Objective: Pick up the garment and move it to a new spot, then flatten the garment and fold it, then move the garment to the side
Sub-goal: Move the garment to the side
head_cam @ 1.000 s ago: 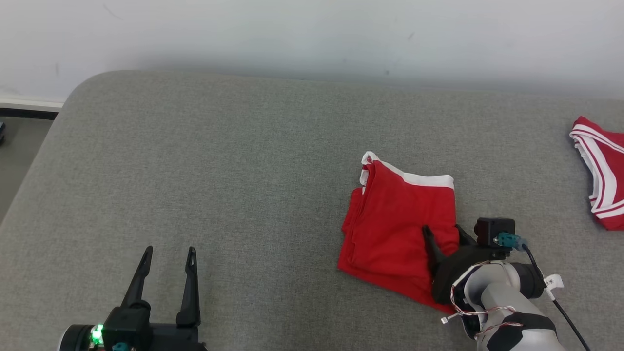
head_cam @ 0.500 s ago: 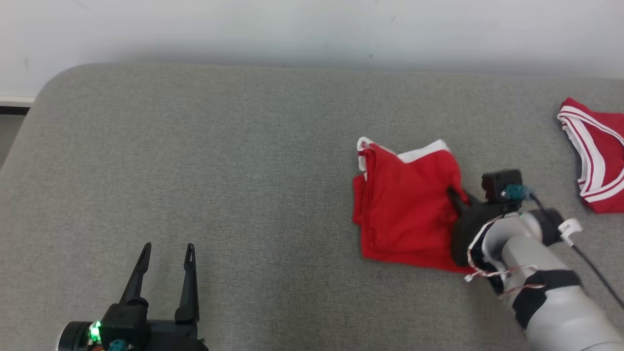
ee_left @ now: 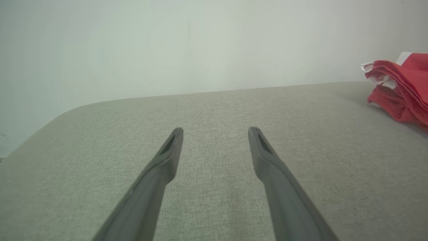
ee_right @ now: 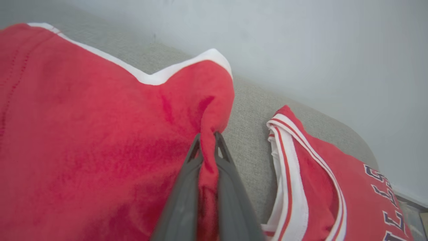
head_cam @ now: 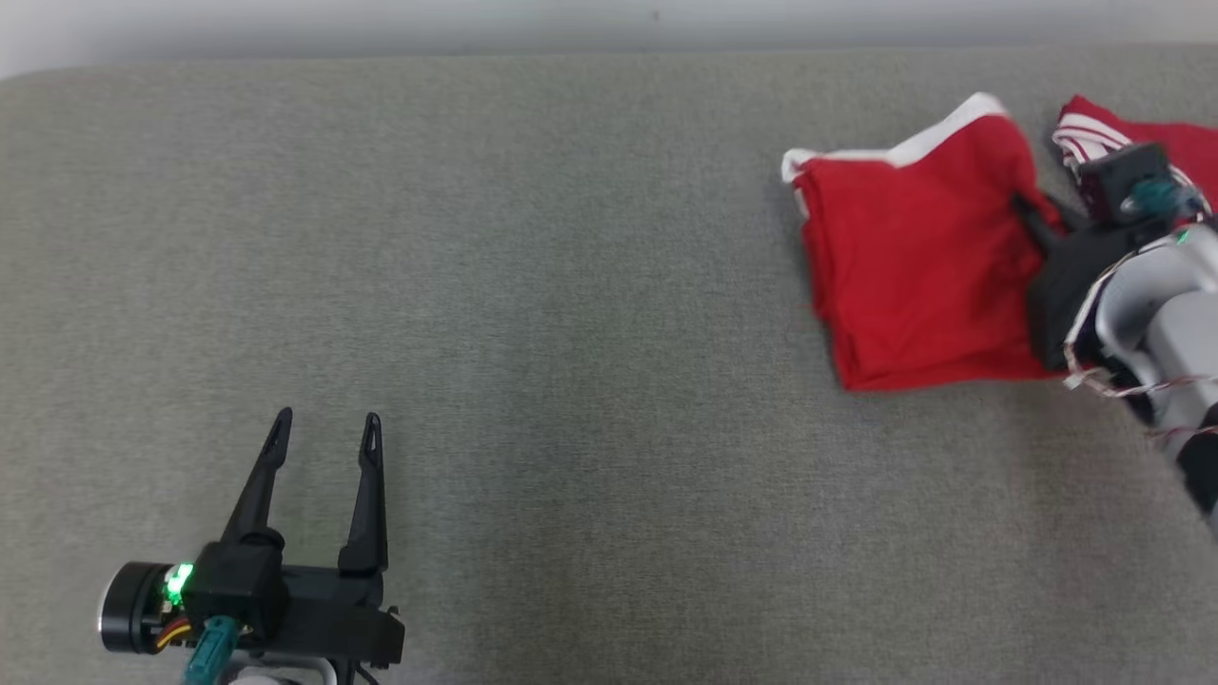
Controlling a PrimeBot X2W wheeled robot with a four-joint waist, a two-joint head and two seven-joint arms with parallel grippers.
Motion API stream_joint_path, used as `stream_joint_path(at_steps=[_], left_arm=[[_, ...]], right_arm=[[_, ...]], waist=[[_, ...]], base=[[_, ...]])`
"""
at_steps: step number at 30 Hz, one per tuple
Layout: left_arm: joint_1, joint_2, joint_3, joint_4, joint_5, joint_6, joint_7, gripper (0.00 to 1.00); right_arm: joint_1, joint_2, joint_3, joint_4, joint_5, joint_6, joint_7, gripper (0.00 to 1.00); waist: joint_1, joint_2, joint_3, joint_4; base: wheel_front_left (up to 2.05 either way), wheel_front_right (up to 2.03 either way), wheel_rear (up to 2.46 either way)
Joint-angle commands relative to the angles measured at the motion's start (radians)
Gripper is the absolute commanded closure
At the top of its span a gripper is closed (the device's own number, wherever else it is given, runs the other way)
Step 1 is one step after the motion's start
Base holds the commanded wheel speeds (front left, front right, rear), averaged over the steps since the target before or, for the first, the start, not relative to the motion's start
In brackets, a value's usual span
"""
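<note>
The garment [head_cam: 913,257] is a folded red piece with a white hem, lying at the far right of the grey cushion [head_cam: 533,304]. My right gripper [head_cam: 1028,211] is shut on its right edge; in the right wrist view the two fingers pinch a ridge of the red garment [ee_right: 100,134] at the right gripper [ee_right: 208,137]. My left gripper [head_cam: 324,428] stands open at the lower left, nothing between its fingers. The left wrist view shows the left gripper [ee_left: 215,132] open over bare cushion, with the garment [ee_left: 398,90] at the right edge.
A second red jersey [head_cam: 1161,143] with white and red striped trim lies just right of the held garment, partly behind my right wrist; it appears beside the fingers as the jersey [ee_right: 327,180]. A pale wall [head_cam: 571,19] runs behind the cushion.
My right gripper closed on the garment's right edge and carried it toward the far right, close to the second jersey. The head camera has shifted too. My left gripper stayed open.
</note>
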Motion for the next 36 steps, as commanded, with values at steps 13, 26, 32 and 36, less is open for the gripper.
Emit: stream_joint_path(at_steps=[13, 26, 32, 36], left_arm=[[-0.064, 0.048, 0.004, -0.068, 0.021, -0.008, -0.003, 0.00], [-0.073, 0.083, -0.003, -0.192, 0.050, 0.003, -0.003, 0.00], [-0.081, 0.097, -0.005, -0.221, 0.051, 0.006, -0.003, 0.00], [-0.079, 0.105, -0.005, -0.228, 0.052, 0.009, -0.003, 0.00]], right_arm=[[-0.162, -0.212, 0.078, -0.098, 0.068, -0.003, 0.049, 1.00], [-0.274, -0.346, 0.120, -0.054, 0.047, -0.003, 0.045, 1.00], [-0.326, -0.335, 0.101, 0.013, -0.014, -0.003, -0.005, 1.00], [-0.343, -0.310, 0.086, 0.078, -0.036, -0.003, 0.000, 1.00]], waist=[[-0.0002, -0.0001, 0.168, -0.117], [-0.0002, -0.0001, 0.251, -0.167], [-0.0002, -0.0001, 0.284, -0.170], [-0.0002, -0.0001, 0.294, -0.169]], base=[[0.00, 0.00, 0.00], [0.00, 0.00, 0.00], [0.00, 0.00, 0.00], [0.00, 0.00, 0.00]])
